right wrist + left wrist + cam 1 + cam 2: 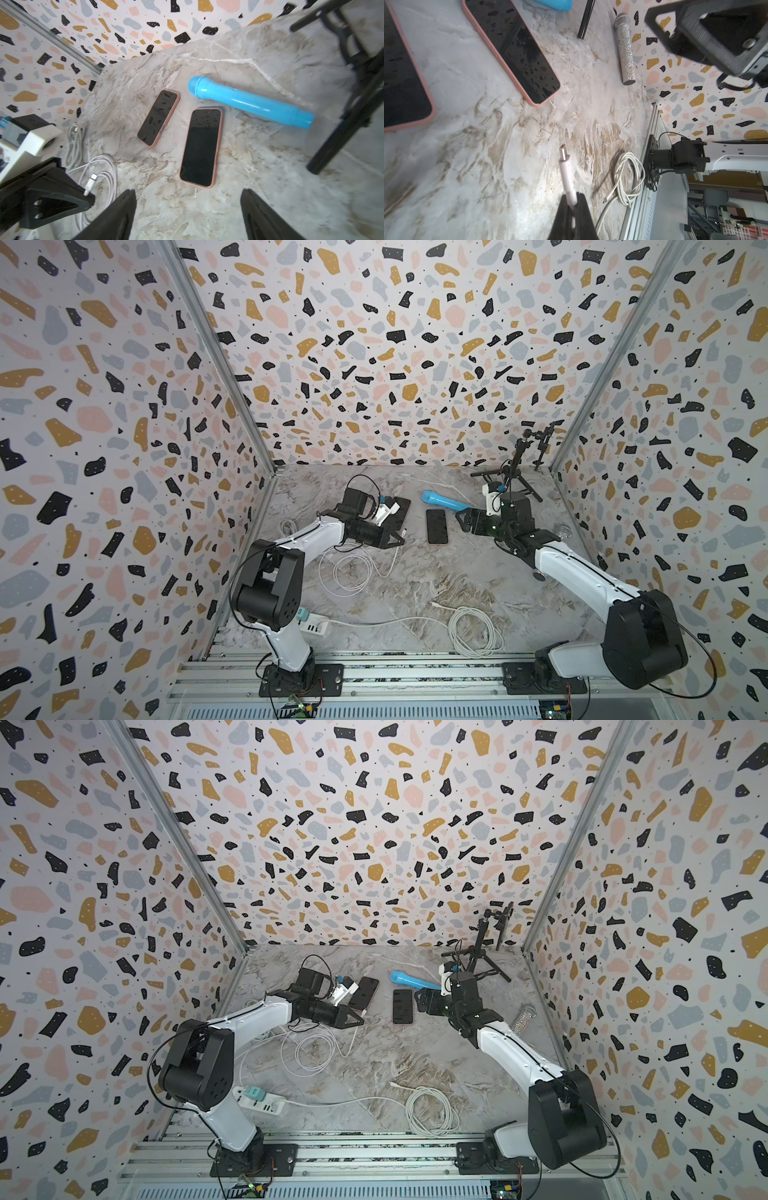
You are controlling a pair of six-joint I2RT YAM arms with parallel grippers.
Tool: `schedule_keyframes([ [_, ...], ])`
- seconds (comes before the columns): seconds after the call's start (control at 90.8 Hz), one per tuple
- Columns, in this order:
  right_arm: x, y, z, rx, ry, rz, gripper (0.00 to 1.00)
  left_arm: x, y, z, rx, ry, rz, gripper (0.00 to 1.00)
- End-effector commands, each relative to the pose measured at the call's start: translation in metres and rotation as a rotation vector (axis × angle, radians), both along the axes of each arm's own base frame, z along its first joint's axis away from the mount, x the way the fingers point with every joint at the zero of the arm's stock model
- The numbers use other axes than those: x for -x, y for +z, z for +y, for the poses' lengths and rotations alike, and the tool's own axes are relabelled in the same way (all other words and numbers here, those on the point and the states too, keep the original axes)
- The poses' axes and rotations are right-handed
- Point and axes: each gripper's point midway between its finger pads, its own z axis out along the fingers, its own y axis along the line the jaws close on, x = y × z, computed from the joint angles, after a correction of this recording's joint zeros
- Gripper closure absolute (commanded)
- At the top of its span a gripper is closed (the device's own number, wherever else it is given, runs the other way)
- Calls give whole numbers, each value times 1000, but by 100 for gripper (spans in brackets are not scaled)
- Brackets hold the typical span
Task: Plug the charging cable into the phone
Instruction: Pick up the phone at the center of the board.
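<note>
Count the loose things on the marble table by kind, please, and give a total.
Phones in pink cases: 2
Microphones: 2, a blue one and a glittery silver one
White cable bundles: 3
White power strip: 1
Black tripod: 1
Total: 9

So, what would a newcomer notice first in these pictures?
Probably the bright blue toy microphone lying on the marble table just behind two dark phones in pink cases. Next, the left gripper pinching a white charging cable plug while the right gripper hangs open.
</note>
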Motion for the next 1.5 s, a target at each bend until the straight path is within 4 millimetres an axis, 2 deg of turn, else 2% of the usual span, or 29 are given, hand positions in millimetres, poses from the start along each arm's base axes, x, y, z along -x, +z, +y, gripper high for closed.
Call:
schedule_keyframes([
  [0.0, 18, 18, 39, -149, 191, -28, 20, -9, 24, -7, 83, 21, -26, 100],
  [0.154, 54, -3, 63, -107, 354, 15, 22, -14, 39, -11, 137, 27, -41, 100],
  [0.275, 58, -9, 59, -98, 321, 45, 22, -13, 31, -9, 128, 26, -28, 100],
  [0.407, 42, -13, 48, -16, 213, 62, 22, -18, 17, 3, 84, 66, 2, 100],
  [0.496, 28, -20, 38, 83, 110, 93, 20, -24, 3, 20, 26, 125, 43, 100],
  [0.606, 9, -27, 28, 189, -31, 132, 14, -24, -8, 38, -4, 153, 84, 100],
  [0.683, -3, -32, 26, 238, -93, 146, 8, -13, -17, 43, -31, 129, 114, 100],
  [0.738, -10, -35, 26, 284, -114, 149, 1, -6, -21, 43, -28, 112, 133, 100],
  [0.87, -27, -51, 23, 442, -156, 200, 0, -2, -23, 40, 4, 101, 162, 100],
  [0.98, -38, -65, 29, 518, -147, 236, 0, 0, -24, 36, 23, 92, 192, 100],
  [1.222, -64, -84, 49, 551, -159, 256, 0, 6, -32, 27, 22, 67, 215, 100],
  [1.487, -86, -111, 55, 601, -197, 266, 0, 11, -38, 20, 22, 51, 245, 100],
])
